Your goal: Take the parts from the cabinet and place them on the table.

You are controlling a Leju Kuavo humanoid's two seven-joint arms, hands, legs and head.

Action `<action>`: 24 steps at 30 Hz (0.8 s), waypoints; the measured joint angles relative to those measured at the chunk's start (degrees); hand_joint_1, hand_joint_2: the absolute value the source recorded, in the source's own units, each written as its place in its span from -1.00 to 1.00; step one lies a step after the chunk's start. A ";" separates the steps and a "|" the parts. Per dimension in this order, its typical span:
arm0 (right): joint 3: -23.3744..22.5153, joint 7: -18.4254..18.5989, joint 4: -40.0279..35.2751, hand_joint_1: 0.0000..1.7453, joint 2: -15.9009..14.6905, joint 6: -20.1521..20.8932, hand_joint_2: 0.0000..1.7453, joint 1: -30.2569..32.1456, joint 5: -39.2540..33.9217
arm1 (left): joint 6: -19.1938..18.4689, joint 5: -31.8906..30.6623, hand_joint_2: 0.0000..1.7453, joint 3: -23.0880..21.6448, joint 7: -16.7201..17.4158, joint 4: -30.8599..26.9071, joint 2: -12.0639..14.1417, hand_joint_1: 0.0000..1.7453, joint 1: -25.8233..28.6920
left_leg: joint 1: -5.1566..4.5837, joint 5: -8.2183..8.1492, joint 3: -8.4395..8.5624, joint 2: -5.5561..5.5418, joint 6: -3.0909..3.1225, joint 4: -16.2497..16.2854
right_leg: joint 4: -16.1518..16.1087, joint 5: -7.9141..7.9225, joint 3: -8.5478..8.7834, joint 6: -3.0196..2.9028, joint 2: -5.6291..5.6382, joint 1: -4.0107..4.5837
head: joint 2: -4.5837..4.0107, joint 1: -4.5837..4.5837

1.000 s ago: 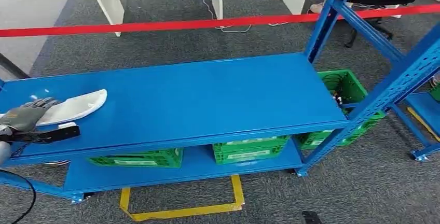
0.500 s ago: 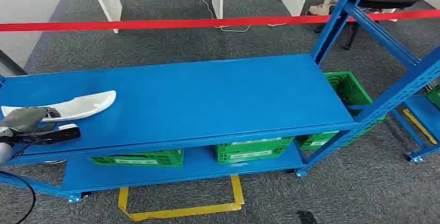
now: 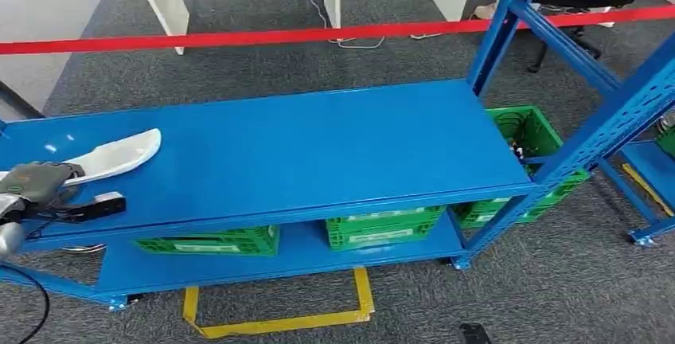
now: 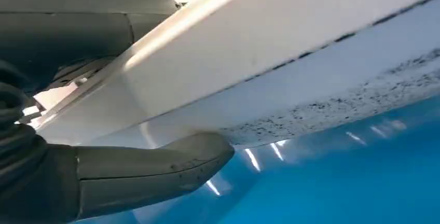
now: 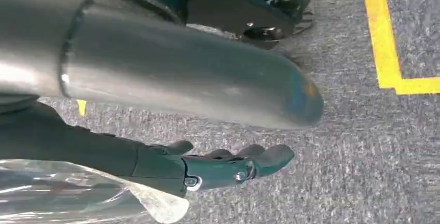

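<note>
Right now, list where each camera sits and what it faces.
Head view: high on the body, looking down at the blue table; left robot hand holds the white part.
Left wrist view: behind the left robot hand, close under the white part; shared with the head view.
Right wrist view: on the hanging arm, facing the carpet; right robot hand empty.

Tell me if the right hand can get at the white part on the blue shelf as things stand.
Probably not. The right hand hangs low over the carpet, while the white part lies far over on the blue shelf, gripped by the left hand.
</note>
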 joint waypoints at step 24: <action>-1.44 -1.57 0.24 -1.00 0.42 -2.40 -1.00 1.81 0.33 | 21.03 29.70 1.00 8.20 -18.49 -37.97 -21.51 1.00 18.90 | -0.24 0.64 1.57 0.04 2.52 -1.70 | 1.27 -0.44 -0.76 1.60 -0.02 0.18 | 0.00 0.40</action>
